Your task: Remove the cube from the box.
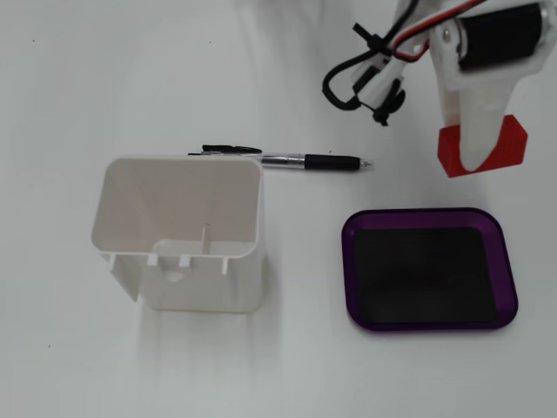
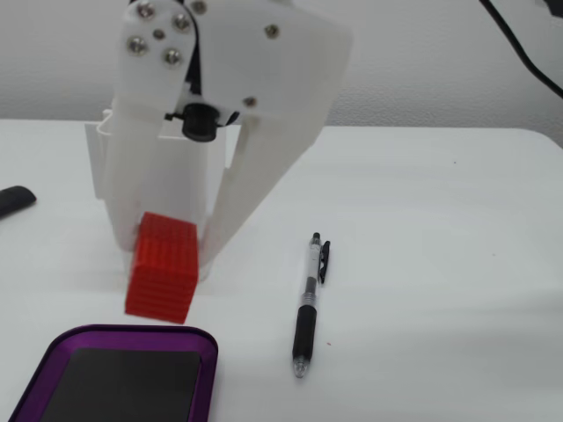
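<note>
Behind the white gripper [image 2: 180,264] in a fixed view, most of the tall white container [image 2: 104,167] is covered, with only its left wall and a sliver of rim showing. At the bottom edge of that view the purple box [image 2: 204,350] is cut off, so only its far rim and part of the black floor appear. A dark object [image 2: 13,200] at the left edge is too cropped to identify. From above, in a fixed view, the arm runs off the top right corner, and a white finger [image 1: 477,131] lies across the red cube [image 1: 513,139], hiding its middle.

The gripper [image 1: 479,150] is closed on the cube [image 2: 160,268], its fingers pressed against the block's sides. Seen from above, the cube is outside the box [image 1: 352,261], beyond its far rim and toward the right. Whether the block rests on the table [image 1: 70,366] or hangs just above it cannot be told.

A pen [image 1: 318,161] lies between the container [image 1: 248,279] and the gripper, apart from both. In the low fixed view the pen [image 2: 308,308] sits right of the box.
</note>
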Controlling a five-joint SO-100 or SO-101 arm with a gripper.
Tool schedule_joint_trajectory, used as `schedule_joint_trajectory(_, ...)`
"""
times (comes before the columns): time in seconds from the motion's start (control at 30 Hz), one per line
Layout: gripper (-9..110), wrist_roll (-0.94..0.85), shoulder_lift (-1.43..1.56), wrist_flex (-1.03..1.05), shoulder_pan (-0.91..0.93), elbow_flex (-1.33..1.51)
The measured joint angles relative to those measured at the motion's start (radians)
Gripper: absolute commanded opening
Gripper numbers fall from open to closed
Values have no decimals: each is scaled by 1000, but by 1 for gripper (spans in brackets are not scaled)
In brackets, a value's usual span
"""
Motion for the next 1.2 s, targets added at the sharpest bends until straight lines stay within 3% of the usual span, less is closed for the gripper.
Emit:
schedule_joint_trajectory(0.4,0,-52,569,-15,26,738)
schedule_joint_trajectory(0.87,0,-118,971,-376,160,1589)
schedule_joint_trajectory(1.2,0,-118,1112,-561,161,1944)
